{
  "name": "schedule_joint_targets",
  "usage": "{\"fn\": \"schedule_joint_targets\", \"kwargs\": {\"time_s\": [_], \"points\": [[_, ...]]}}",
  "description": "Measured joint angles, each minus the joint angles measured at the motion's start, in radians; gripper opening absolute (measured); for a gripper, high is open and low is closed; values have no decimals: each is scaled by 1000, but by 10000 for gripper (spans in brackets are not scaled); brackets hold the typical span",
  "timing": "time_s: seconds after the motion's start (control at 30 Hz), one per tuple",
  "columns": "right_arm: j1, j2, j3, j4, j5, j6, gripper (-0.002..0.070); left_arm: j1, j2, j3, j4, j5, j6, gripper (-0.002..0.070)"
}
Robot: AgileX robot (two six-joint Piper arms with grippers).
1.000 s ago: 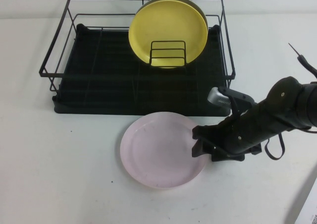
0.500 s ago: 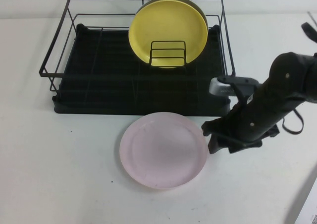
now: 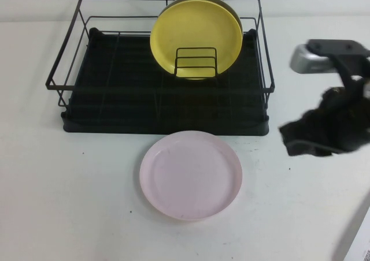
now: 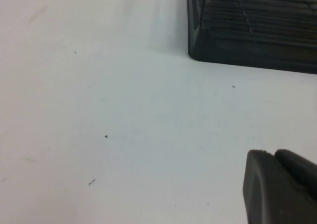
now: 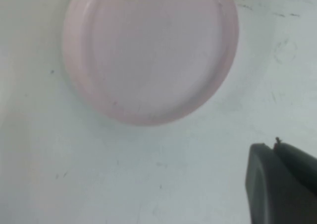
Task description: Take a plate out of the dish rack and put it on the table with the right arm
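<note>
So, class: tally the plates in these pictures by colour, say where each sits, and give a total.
Pink plate: 1, flat on the table
Yellow plate: 1, upright in the dish rack
Grey-olive plate: 1, behind the yellow
Total: 3
Right gripper is beside the rack; left gripper is above bare table.

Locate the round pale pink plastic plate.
In the high view, the round pale pink plastic plate lies flat on the white table, just before the black wire dish rack.
</note>
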Motion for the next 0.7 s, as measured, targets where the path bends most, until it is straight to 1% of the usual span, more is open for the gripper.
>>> {"fn": "schedule_joint_targets", "kwargs": {"time_s": [0.2, 0.33, 0.43, 0.57, 0.7], "points": [[0, -279, 182, -1, 18, -19, -17, 0, 0, 0, 0, 0, 0, -4], [0, -415, 246, -31, 92, -22, -18, 0, 0, 0, 0, 0, 0, -4], [0, -485, 296, -73, 94, -27, -18, 0, 0, 0, 0, 0, 0, -4], [0, -550, 417, -124, 6, -27, -18, 0, 0, 0, 0, 0, 0, -4], [-7, -609, 593, -216, -195, -29, -18, 0, 0, 0, 0, 0, 0, -4]]}}
